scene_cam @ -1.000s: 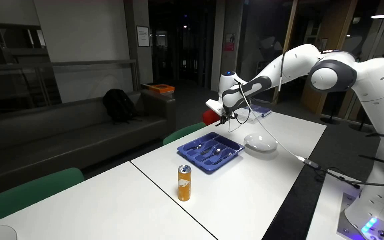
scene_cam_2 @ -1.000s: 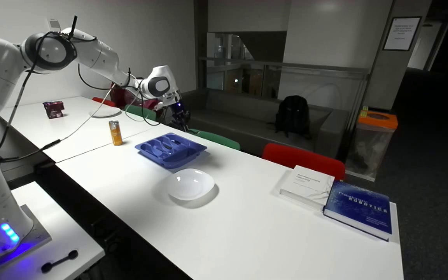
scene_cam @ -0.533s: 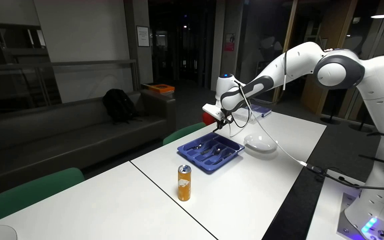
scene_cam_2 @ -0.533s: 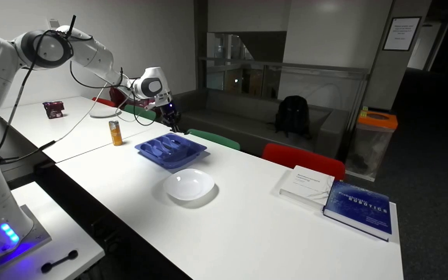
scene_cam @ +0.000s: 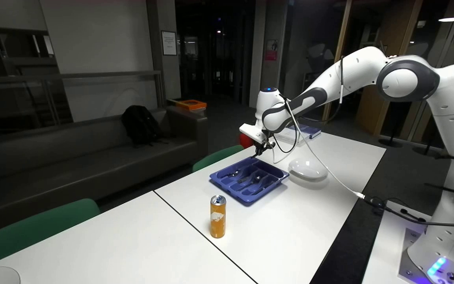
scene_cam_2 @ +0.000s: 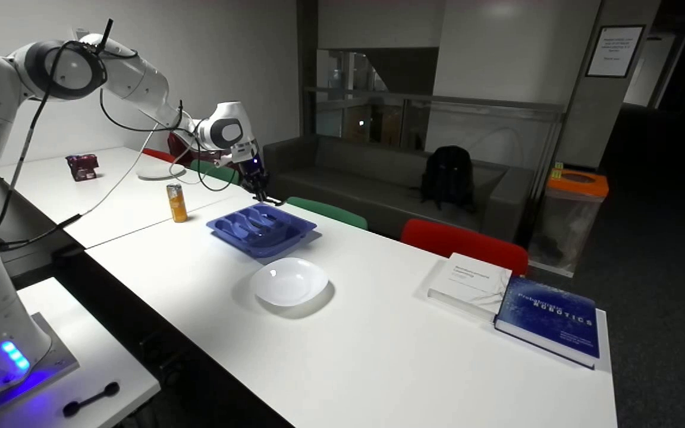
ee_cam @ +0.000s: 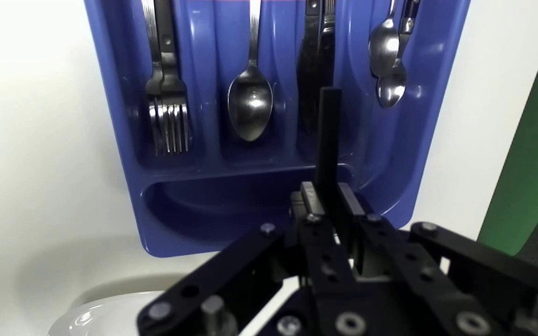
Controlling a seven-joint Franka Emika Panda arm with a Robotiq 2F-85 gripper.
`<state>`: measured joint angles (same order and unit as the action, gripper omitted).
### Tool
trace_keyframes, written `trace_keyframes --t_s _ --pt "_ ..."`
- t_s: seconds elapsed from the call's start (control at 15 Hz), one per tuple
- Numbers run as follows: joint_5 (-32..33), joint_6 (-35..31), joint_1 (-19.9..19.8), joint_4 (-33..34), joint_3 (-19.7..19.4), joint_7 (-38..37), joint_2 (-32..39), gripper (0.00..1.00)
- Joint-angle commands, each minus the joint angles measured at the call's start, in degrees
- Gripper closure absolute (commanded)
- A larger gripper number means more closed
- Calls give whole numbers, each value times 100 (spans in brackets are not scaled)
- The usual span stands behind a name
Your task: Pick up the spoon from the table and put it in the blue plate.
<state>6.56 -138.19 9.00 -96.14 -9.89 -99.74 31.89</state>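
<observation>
The blue plate is a rectangular blue tray with compartments (ee_cam: 231,198), also in both exterior views (scene_cam: 268,167) (scene_cam_2: 271,241). My gripper (ee_cam: 330,198) is shut on a straight black handle-like thing (ee_cam: 329,135). No spoon bowl shows on it; the lower part is hidden by the fingers. In the exterior views the gripper (scene_cam: 261,150) (scene_cam_2: 259,193) hangs over or just above the tray's far edge. In the wrist view the thing's tip overlaps a compartment with dark cutlery. A large spoon (ee_cam: 250,105) and two small spoons (ee_cam: 385,49) lie in other compartments, with forks (ee_cam: 168,102) at left.
A white bowl (scene_cam_2: 292,282) stands close to the tray. An orange can (scene_cam: 218,217) stands on the other side. Two books (scene_cam_2: 470,285) (scene_cam_2: 550,318) lie at the table's end. Green (scene_cam_2: 327,213) and red (scene_cam_2: 464,242) chairs line the far edge. A white cable (scene_cam: 313,154) hangs from the arm.
My gripper has moved toward the tray and slightly down, with the black thing still held. The held thing's tip points lower than before. The tray, bowl and can have not moved.
</observation>
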Motion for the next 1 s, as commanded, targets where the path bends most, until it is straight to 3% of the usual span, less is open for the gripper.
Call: trace_keyframes --t_s 0.0,0.93 --pt "26 16 -37 15 40 -11 14 97" --pt "-324 197 290 561 524 -696 579 97"
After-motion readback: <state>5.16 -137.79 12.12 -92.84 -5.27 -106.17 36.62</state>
